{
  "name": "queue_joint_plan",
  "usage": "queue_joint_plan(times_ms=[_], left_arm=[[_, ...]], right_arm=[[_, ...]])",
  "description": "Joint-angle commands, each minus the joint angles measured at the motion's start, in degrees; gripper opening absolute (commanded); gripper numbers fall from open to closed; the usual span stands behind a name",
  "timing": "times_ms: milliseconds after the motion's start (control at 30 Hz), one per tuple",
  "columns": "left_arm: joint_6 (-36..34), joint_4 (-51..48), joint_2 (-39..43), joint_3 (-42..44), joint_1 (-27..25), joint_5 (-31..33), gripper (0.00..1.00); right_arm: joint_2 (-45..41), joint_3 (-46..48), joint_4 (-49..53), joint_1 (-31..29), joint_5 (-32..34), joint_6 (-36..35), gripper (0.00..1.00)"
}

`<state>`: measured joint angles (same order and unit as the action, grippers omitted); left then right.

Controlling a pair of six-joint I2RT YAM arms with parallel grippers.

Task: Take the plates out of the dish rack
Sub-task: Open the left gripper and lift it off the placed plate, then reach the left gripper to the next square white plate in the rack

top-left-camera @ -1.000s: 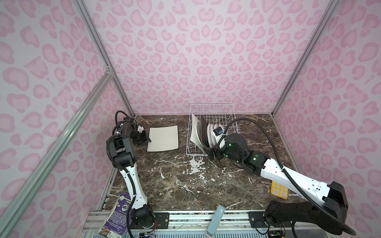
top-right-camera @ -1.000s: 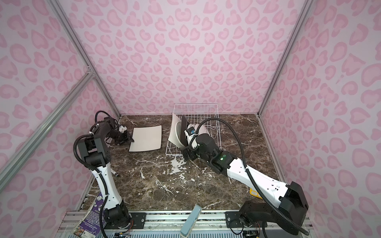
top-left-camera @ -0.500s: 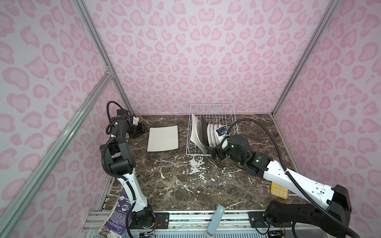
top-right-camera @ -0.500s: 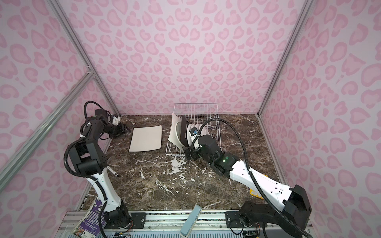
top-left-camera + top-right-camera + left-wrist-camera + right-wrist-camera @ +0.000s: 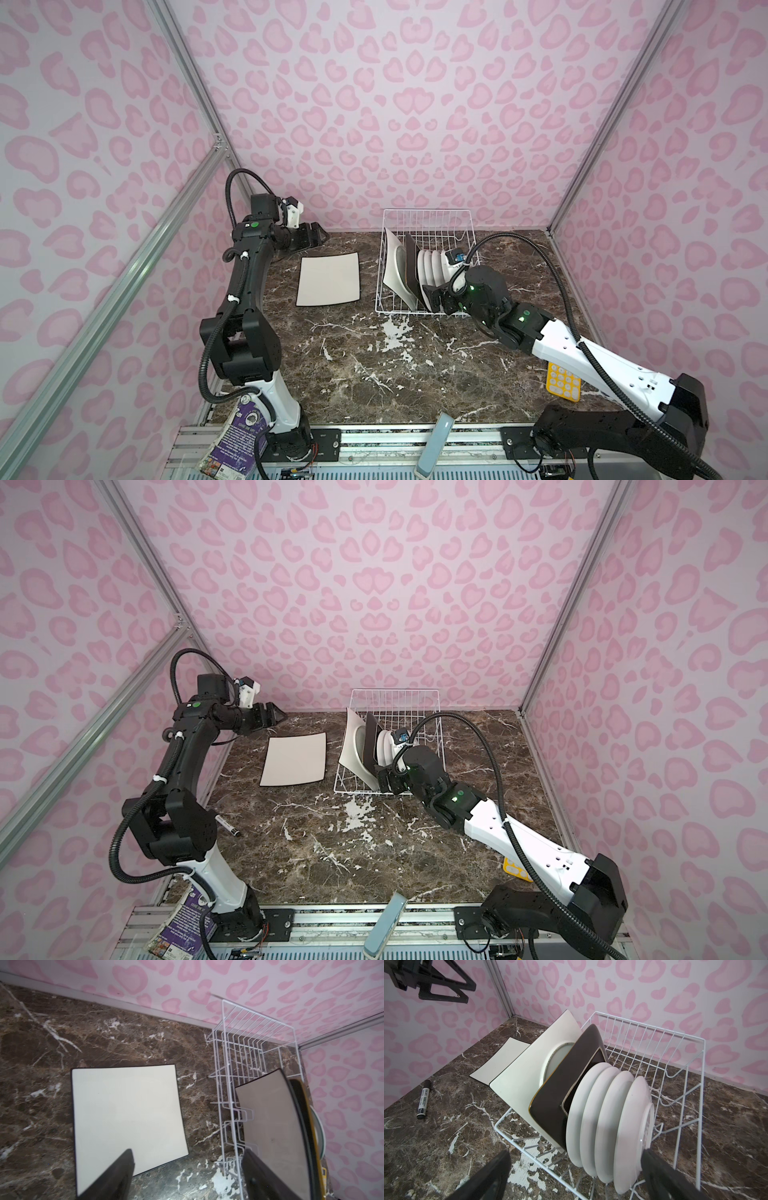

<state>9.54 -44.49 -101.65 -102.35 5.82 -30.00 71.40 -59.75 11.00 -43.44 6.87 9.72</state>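
One cream plate (image 5: 329,279) lies flat on the worktop (image 5: 374,374) just left of the dish rack (image 5: 428,224). The left gripper (image 5: 316,240), at its edge a second ago, has risen toward the back-left corner, jaws apart and empty. The right gripper (image 5: 435,296), wide open at the rack's front, must next close on a round plate (image 5: 631,1118) standing inside.

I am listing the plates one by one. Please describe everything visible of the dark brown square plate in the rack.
The dark brown square plate looks like glossy ceramic with a thin golden edge. Its back shows a raised square foot. It stands on edge in the dish rack, tilted, between a pale round plate, which it seems to lean on, and the nearest round white plate.
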Motion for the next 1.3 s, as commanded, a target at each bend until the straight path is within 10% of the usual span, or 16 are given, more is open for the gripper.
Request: queue_joint_plan(times_ms=[0,633,1267], left_arm=[[7.05,8.47,3.67,2.64,-3.51,-1.70,0.88],[15.00,5.60,5.73,4.64,-23.54,12.66,0.84],[13.43,-1.26,-3.32,-2.15,-29.82,14.35,0.56]], right_arm=[[0.75,-0.34,-0.55,0.96,-2.02,1.47,0.99],[-2.31,-1.20,4.67,2.70,-0.17,3.08,0.99],[-4.97,3.90,2.52,4.24,0.15,6.60,0.99]])
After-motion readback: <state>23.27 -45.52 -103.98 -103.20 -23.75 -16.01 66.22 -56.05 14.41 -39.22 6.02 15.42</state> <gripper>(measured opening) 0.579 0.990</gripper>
